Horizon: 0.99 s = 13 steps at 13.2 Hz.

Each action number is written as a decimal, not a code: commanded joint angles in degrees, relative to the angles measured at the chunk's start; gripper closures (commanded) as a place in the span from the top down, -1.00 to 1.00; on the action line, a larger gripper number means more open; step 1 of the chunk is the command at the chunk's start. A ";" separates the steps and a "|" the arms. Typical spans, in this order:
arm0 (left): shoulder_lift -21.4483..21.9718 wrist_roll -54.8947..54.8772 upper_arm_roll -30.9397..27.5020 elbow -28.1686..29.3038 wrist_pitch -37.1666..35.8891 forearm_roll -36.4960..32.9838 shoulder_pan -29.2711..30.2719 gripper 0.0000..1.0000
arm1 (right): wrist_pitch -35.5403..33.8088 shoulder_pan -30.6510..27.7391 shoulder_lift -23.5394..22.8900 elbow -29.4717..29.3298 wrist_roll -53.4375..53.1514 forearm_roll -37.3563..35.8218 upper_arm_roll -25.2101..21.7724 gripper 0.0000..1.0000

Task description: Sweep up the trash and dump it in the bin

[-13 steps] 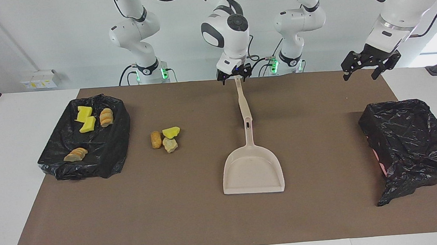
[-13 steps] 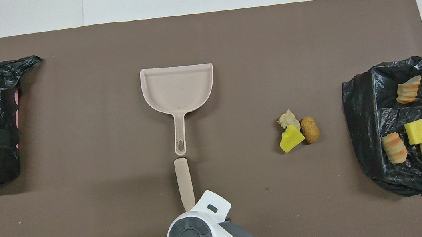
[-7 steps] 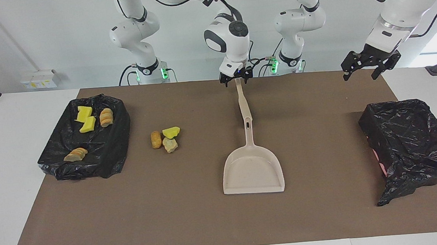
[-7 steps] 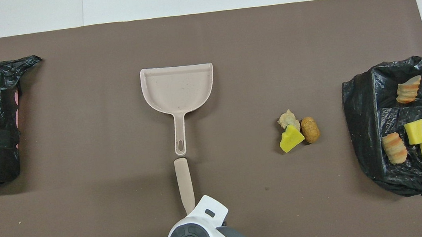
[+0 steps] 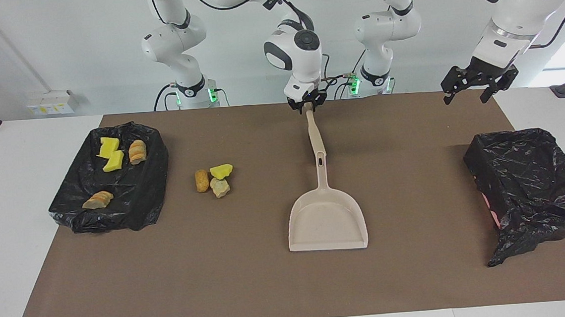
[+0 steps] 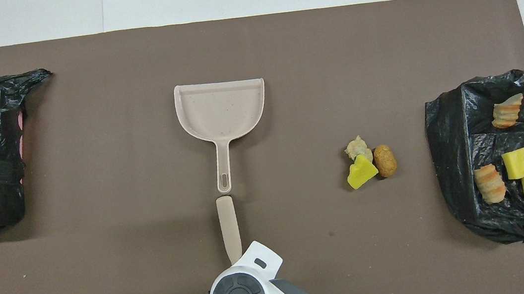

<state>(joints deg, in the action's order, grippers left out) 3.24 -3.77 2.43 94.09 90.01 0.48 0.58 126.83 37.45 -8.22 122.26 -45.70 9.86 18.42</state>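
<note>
On the brown mat (image 5: 251,280), a bag-lined bin (image 5: 528,181) sits at the left arm's end; a second bagged tray (image 5: 130,189) holding four scraps at the right arm's end. Dustpan (image 5: 326,220) mid-table. Right arm bent steeply down; right gripper (image 5: 308,108) closing around the beige brush handle (image 5: 313,134), nearer the robots than the pan. Left gripper (image 5: 471,90) hangs fingers spread, empty, over the mat's robot-side edge near the bin. Three loose trash pieces (image 5: 214,179) lie between tray and dustpan.

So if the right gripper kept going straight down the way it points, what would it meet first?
The brush handle. The right gripper points down at its upper end, fingertips still closing around it. Under that lies the brown mat.
</note>
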 commanded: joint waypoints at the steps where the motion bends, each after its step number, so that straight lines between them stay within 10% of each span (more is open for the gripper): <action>1: 0.89 -0.18 0.30 0.65 0.17 -1.10 0.30 1.00 | 1.40 0.08 -0.57 0.00 -0.89 1.13 -0.05 -1.00; 13: 0.89 -0.18 0.21 0.65 0.17 -1.10 0.30 1.00 | -19.67 -10.00 8.73 -2.55 5.69 0.86 -0.75 -1.00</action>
<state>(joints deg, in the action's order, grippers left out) 3.24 -3.77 2.43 94.09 90.01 0.48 0.58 110.93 30.83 -3.37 119.02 -43.58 9.96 17.31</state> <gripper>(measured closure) 0.000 0.740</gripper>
